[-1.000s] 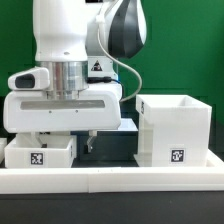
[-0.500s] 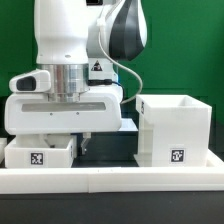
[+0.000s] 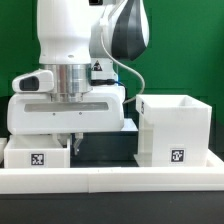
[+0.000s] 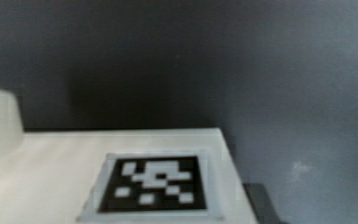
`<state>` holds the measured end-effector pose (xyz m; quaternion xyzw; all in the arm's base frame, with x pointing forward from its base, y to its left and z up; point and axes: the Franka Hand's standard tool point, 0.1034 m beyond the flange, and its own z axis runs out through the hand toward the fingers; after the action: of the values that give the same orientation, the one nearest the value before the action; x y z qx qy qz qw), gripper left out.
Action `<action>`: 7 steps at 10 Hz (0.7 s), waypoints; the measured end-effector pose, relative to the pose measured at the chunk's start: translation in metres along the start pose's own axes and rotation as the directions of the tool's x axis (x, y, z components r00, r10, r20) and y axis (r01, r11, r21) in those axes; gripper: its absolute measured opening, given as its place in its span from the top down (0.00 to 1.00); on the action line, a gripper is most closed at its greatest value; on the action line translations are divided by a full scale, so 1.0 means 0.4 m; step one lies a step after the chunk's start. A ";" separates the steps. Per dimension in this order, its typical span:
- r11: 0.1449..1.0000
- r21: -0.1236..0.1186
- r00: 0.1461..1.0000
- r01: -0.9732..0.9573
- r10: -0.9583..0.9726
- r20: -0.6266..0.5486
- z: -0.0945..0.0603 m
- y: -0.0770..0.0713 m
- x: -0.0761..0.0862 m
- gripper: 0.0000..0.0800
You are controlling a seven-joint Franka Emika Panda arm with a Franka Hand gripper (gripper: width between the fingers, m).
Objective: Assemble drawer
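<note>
Exterior view has the white arm [image 3: 70, 40] hanging low over the dark bench [image 3: 110, 150], its broad wrist body filling the middle of the scene. The pincer [image 3: 73, 141] reaches down just beside the right wall of the small drawer tray [image 3: 25, 150]. That tray stands at the exterior view's left, its square tag [image 3: 38, 158] facing the camera. Under the wrist, the fingers are drawn nearly together. The large drawer shell [image 3: 172, 125] stands upright at the exterior view's right, well apart from the tray, open side up. A low border rail [image 3: 110, 176] runs along the front. The wrist view is blurred: a white flat face [image 4: 51, 160] carries a checkered tag [image 4: 155, 185], with dark bench beyond.
</note>
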<state>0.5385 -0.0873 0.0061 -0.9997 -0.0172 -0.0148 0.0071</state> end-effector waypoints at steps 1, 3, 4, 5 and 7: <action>1.000 0.000 1.000 0.002 -0.002 0.000 0.000 -0.001 0.000 0.95; 1.000 0.000 1.000 0.010 -0.010 0.001 0.000 0.000 0.000 0.95; 0.999 -0.001 0.999 0.034 -0.034 0.000 -0.005 0.000 0.002 0.95; 0.998 0.001 0.998 0.066 -0.066 0.002 -0.020 -0.005 0.008 0.95; 0.989 -0.003 0.989 0.146 -0.146 0.000 -0.041 -0.026 0.020 0.95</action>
<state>0.5457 -0.0769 0.0228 -0.9958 -0.0905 -0.0156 0.0043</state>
